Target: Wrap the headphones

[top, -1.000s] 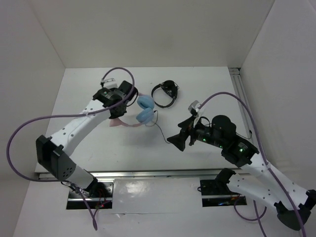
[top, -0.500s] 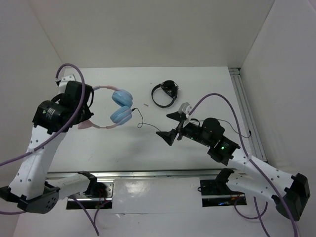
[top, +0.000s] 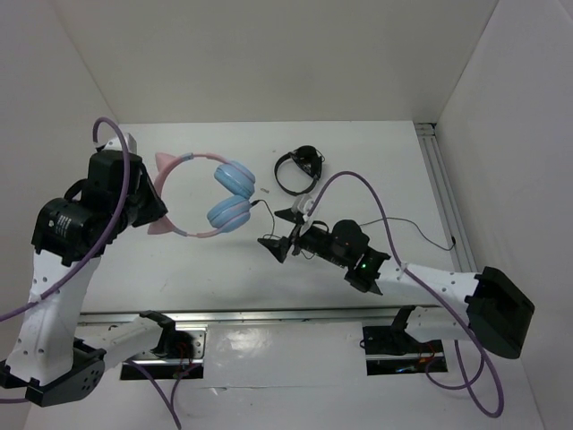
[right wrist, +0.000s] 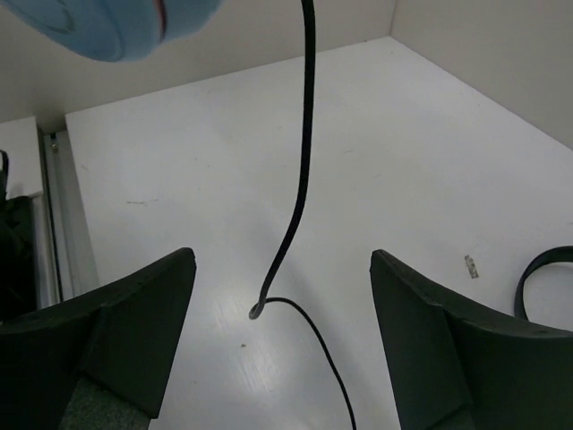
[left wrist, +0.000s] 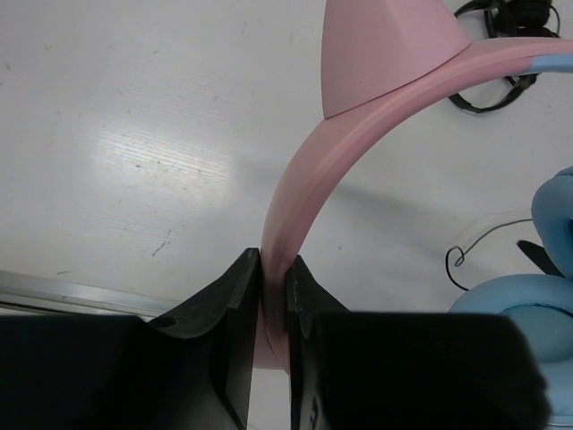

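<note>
The headphones (top: 192, 193) have a pink headband with cat ears and light blue earcups (top: 231, 195). They hang in the air at the left. My left gripper (left wrist: 273, 269) is shut on the pink headband (left wrist: 309, 170). The thin black cable (right wrist: 300, 161) drops from the lower earcup (right wrist: 107, 22) to the table. My right gripper (top: 279, 235) is open, and in the right wrist view (right wrist: 282, 269) the cable hangs between its fingers without touching them.
Small all-black headphones (top: 298, 168) lie on the table behind the right gripper. A small white scrap (top: 265, 190) lies near them. A metal rail (top: 440, 193) runs along the right edge. White walls enclose the table.
My left arm has lifted the headphones higher and a little to the left. My right gripper has moved left toward the hanging cable, still open.
</note>
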Motion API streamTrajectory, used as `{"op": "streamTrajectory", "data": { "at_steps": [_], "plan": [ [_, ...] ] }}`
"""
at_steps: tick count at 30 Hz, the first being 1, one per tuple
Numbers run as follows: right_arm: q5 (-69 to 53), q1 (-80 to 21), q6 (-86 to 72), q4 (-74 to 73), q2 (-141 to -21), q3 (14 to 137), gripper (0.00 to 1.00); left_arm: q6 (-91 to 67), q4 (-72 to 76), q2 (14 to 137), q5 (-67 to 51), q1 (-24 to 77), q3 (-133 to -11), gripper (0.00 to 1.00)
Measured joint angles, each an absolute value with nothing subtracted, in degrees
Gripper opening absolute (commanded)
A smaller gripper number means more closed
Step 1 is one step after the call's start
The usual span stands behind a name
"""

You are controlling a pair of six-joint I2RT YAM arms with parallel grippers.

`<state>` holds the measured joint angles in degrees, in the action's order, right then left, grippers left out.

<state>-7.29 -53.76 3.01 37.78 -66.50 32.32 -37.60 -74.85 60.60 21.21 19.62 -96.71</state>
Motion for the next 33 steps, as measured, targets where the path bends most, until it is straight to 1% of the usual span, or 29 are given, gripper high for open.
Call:
{"op": "streamTrajectory", "data": {
  "at_steps": [1, 2, 3, 4, 5, 8, 12, 14, 15, 18, 20, 21, 24, 27, 28, 30, 33],
  "plan": [
    [-6.72, -53.76, 2.85, 39.27, -67.72, 32.25, 0.79, -37.67, -74.35, 60.6, 20.32, 19.62, -96.57, 0.0],
    [-6.09, -53.76, 2.66, 40.86, -68.95, 32.18, 0.56, -37.69, -73.82, 60.49, 19.4, 19.62, -96.33, 0.0],
    [-5.34, -53.76, 2.46, 42.85, -70.11, 32.12, 0.42, -37.76, -73.25, 60.42, 18.39, 19.62, -96.16, 0.0],
    [-4.86, -53.76, 2.55, 44.07, -70.89, 32.08, 0.32, -37.78, -72.86, 60.31, 17.74, 19.62, -96.12, 0.0],
    [-4.38, -53.76, 2.09, 45.36, -71.59, 31.99, 0.18, -37.85, -72.42, 60.2, 17.12, 19.62, -96.05, 0.0],
    [-3.79, -53.76, 0.82, 48.4, -72.4, 31.18, 0.01, -38.5, -70.85, 58.98, 15.7, 19.62, -95.53, 0.0],
    [-3.79, -53.76, -0.64, 52.45, -71.48, 27.94, 0.0, -39.48, -68.86, 56.8, 12.84, 19.62, -94.06, 0.0],
    [-3.75, -53.76, -1.17, 53.58, -69.28, 24.86, 0.08, -39.48, -68.29, 56.07, 10.7, 19.62, -93.36, 0.0],
    [-3.73, -53.76, -1.69, 54.17, -67.7, 23.05, 0.09, -39.48, -67.81, 55.66, 9.23, 19.62, -92.79, 0.0],
    [-3.77, -53.76, -2.81, 56.29, -62.65, 18.11, 0.09, -39.79, -65.98, 54.63, 5.28, 19.62, -91.02, 0.0],
    [-3.86, -53.76, -3.6, 57.41, -60.62, 16.45, 0.12, -40.6, -64.58, 54.02, 2.94, 19.62, -90.32, 0.0],
    [-3.84, -53.76, -3.92, 57.76, -60.27, 16.19, 0.16, -41.01, -63.83, 53.74, 1.67, 19.62, -90.19, 0.0],
    [-3.92, -53.76, -4.56, 58.7, -60.53, 16.14, 0.16, -42.09, -60.6, 53.43, -2.15, 19.62, -90.08, 0.0],
    [-4.73, -53.76, -5.02, 59.96, -62.13, 16.6, 0.19, -42.68, -56.99, 53.23, -5.41, 19.62, -88.62, 0.0],
    [-5.06, -53.76, -5.15, 60.45, -62.81, 16.73, 0.22, -42.96, -55.99, 53.23, -6.35, 19.62, -87.81, 0.0],
    [-5.5, -53.76, -5.63, 61.21, -64.1, 16.84, 0.22, -43.9, -54.98, 53.21, -7.86, 19.62, -86.74, 0.0],
    [-6.48, -53.76, -6.22, 63.22, -67.2, 17.34, 0.25, -45.12, -54.13, 53.28, -9.85, 19.57, -86.59, 0.0]
  ]
}}
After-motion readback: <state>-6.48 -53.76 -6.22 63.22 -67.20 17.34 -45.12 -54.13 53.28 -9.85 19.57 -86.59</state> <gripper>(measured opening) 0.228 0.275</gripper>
